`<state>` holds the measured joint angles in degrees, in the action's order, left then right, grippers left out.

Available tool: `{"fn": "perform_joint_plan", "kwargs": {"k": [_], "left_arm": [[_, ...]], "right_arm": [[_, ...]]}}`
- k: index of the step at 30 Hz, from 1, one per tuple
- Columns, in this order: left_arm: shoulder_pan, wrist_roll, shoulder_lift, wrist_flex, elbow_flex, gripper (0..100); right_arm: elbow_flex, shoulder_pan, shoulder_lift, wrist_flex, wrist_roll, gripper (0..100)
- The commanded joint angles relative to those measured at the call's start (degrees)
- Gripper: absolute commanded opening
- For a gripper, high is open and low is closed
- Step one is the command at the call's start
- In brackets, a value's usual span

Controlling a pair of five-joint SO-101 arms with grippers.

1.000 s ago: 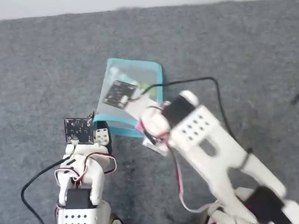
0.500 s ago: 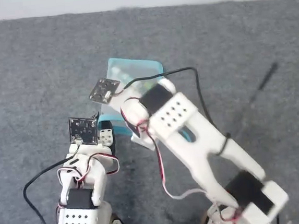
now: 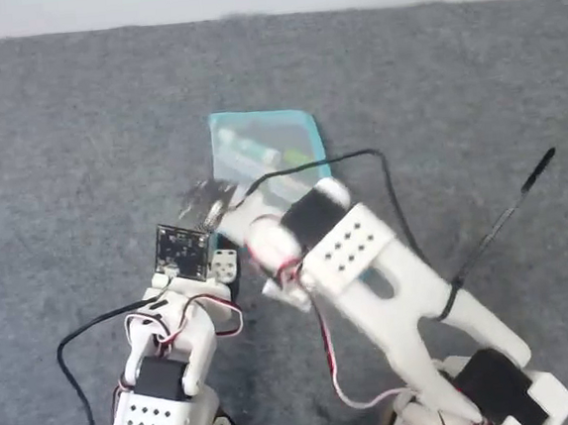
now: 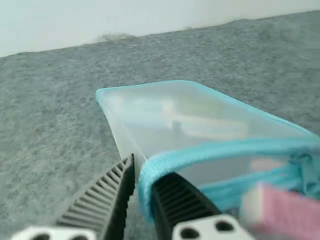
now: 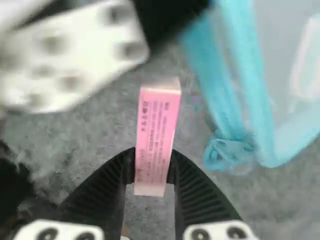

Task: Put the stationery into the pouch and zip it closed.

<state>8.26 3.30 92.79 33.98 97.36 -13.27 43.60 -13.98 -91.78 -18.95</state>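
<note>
The clear pouch with a teal zipper rim lies on the grey carpet, with pale stationery showing through its wall. My left gripper is shut on the pouch's teal zipper edge at its near corner. Beside the mouth, my right gripper is shut on a pink eraser, just outside the teal rim. The eraser is also in the left wrist view, next to the zipper. In the high view both arms meet at the pouch's near end, the left gripper beside the right arm's wrist.
A thin black pen-like stick juts out to the right, its lower end fixed to the right arm. A black cable loops over the pouch's near end. Open carpet surrounds the pouch.
The right arm swung left over the pouch, then settled at its near edge. The left arm shifted right and nearer. The pouch slid slightly away and right. The black stick changed position.
</note>
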Motion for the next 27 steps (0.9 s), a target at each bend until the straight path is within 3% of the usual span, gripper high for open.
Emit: {"fn": "perform_joint_plan", "kwargs": {"k": [1,7,21,27], "left_arm": [[3.5,0.6,1.1,-1.2,-0.5,1],[4.7,0.5,0.9,-1.1,-0.5,1],[7.2,-1.7,1.1,0.8,-0.5,1],[8.4,-1.8,1.1,1.0,-0.5,1]], "right_arm": [[2.4,-5.1,2.1,0.8,2.7,0.7],[10.2,-9.5,7.5,-0.7,5.7,0.7],[36.8,-9.5,23.9,-11.2,5.9,0.9],[38.2,-9.2,28.4,-11.1,5.8,0.9]]}}
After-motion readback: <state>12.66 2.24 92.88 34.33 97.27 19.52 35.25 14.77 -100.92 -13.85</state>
